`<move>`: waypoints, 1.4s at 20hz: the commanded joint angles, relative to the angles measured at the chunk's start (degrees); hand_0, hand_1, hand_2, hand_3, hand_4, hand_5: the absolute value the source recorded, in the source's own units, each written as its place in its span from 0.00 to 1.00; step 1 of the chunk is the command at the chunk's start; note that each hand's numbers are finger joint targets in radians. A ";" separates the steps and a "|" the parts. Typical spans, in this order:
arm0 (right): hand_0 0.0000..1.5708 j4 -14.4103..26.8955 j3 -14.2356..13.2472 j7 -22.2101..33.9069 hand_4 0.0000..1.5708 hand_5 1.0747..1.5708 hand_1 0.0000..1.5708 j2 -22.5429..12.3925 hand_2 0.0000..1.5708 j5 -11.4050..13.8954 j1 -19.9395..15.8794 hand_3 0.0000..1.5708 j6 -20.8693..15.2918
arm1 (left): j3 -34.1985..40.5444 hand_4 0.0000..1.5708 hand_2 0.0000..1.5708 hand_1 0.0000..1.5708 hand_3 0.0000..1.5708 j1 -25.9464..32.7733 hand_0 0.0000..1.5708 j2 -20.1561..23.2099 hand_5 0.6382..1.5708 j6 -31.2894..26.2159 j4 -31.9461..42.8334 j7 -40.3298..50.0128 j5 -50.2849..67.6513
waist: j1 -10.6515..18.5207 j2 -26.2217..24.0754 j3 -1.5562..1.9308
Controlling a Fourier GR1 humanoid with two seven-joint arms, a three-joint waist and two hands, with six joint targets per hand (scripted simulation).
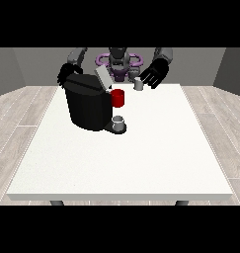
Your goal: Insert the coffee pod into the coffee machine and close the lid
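Observation:
A black coffee machine (87, 105) stands on the white table (141, 148), left of the middle. Its grey lid (102, 77) is tilted up at the top. A small grey cup (119, 123) sits on the machine's front tray. A small grey pod (139, 84) rests on the table near the far edge. The hand at the view's right (154, 74) hovers just right of the pod with spread fingers, holding nothing. The hand at the view's left (67, 72) sits behind the machine's top left corner, partly hidden.
A red pod holder is fixed at the top right of the machine. The robot's torso (119, 62) is at the far edge.

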 commanded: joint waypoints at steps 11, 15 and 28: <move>0.00 -2.77 0.82 2.22 0.31 1.00 0.00 0.12 0.00 1.25 -3.16 0.00 -1.70 | 3.41 0.33 0.85 0.81 0.81 -10.86 0.81 2.73 1.00 -3.03 1.40 5.18 0.50 | -4.83 4.14 0.00; 0.00 -1.52 0.53 -0.04 0.34 1.00 0.00 -0.39 0.00 1.55 -3.80 0.00 -1.22 | 3.20 0.31 0.83 0.80 0.79 -12.34 0.80 1.28 1.00 -2.04 1.04 6.54 -0.07 | -4.33 5.72 0.01; 0.00 -2.18 -2.87 0.01 0.32 1.00 0.00 -2.34 0.00 -1.75 -5.86 0.00 -0.80 | 2.42 0.33 0.83 0.80 0.77 -12.42 0.80 -0.81 1.00 -1.25 1.70 5.23 -1.47 | -4.23 7.30 0.02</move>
